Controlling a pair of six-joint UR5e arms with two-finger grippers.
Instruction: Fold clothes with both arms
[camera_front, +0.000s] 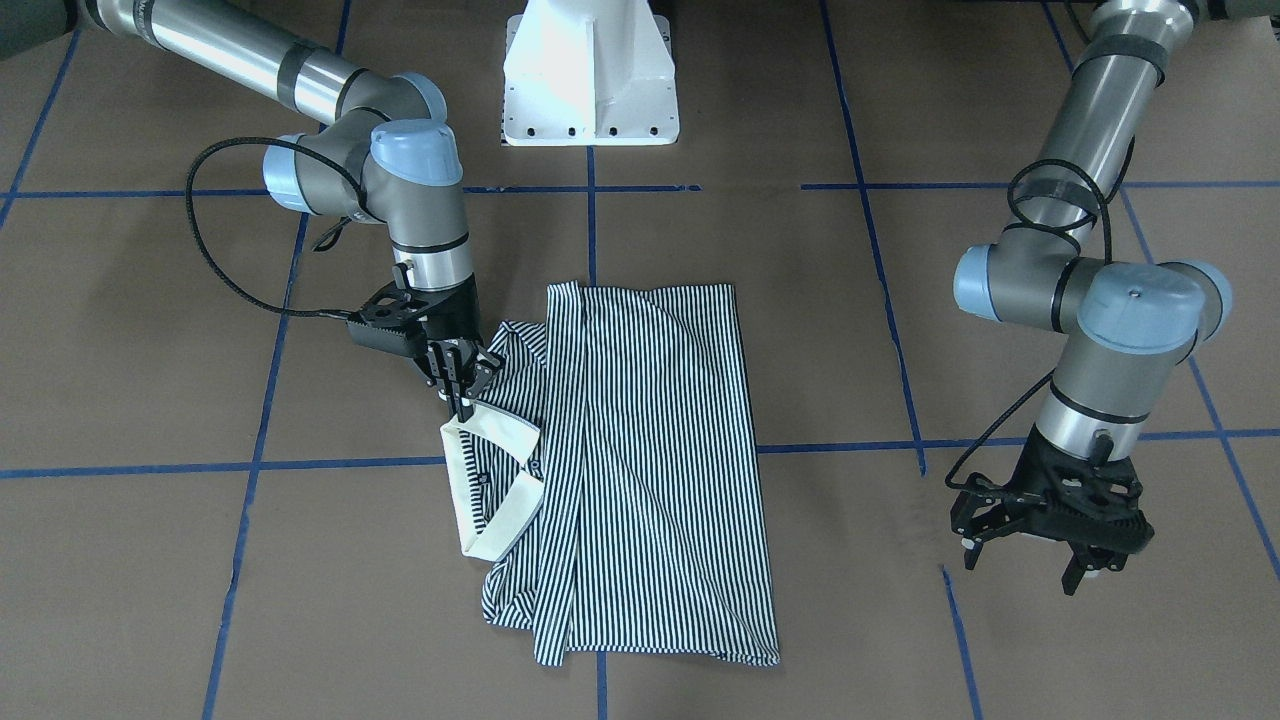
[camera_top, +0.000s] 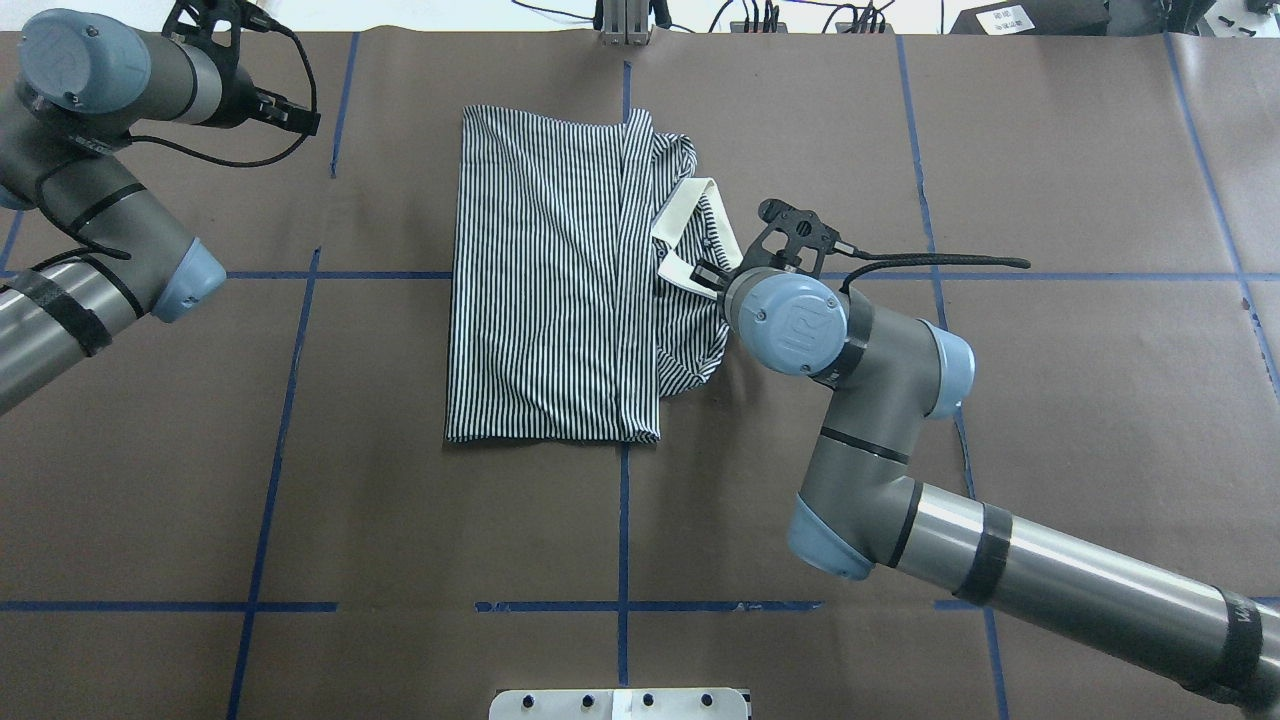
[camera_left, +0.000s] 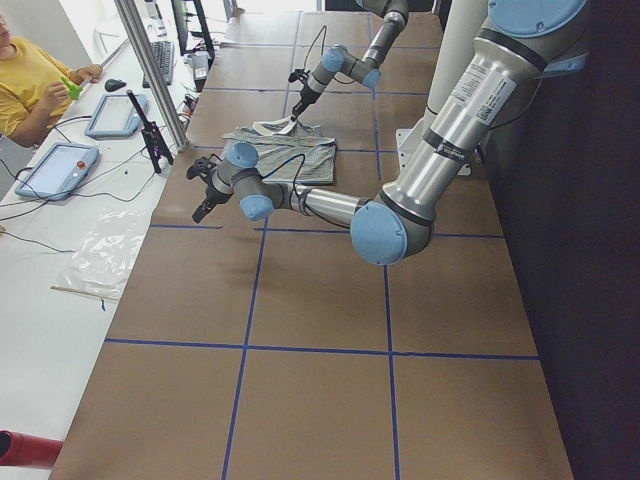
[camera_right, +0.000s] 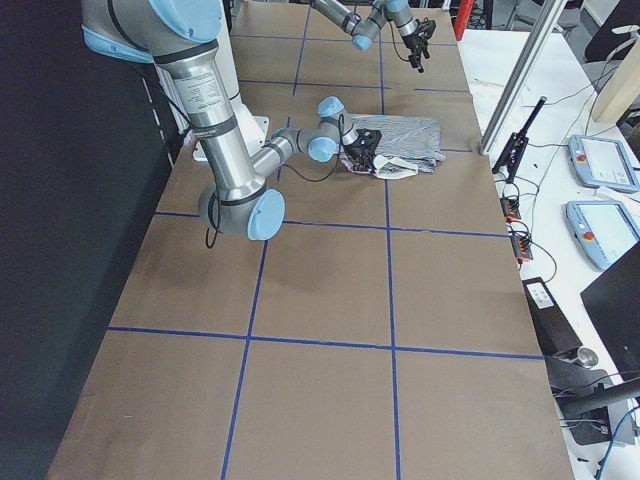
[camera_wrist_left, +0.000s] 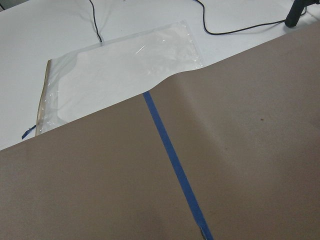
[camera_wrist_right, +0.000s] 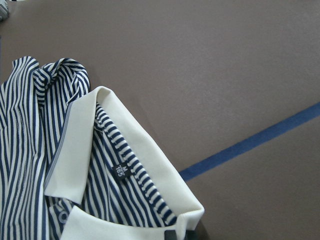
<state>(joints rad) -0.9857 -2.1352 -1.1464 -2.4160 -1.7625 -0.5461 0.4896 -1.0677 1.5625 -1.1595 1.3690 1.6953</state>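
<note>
The navy-and-white striped polo shirt (camera_front: 650, 450) lies folded into a long rectangle at the table's middle, also in the overhead view (camera_top: 550, 300). Its cream collar (camera_front: 495, 480) sticks out on the side toward my right arm and fills the right wrist view (camera_wrist_right: 135, 150). My right gripper (camera_front: 462, 405) points down at the collar's corner, jaws pinched together on its edge; it also shows in the overhead view (camera_top: 712, 272). My left gripper (camera_front: 1030, 565) hangs open and empty above bare table, well away from the shirt, at the far left in the overhead view (camera_top: 250, 70).
The white pedestal base (camera_front: 590, 80) stands behind the shirt. Blue tape lines (camera_front: 590, 220) cross the brown table cover. Beyond the far edge lies a clear plastic bag (camera_wrist_left: 120, 70). A person in yellow (camera_left: 25, 80) sits at the side desk.
</note>
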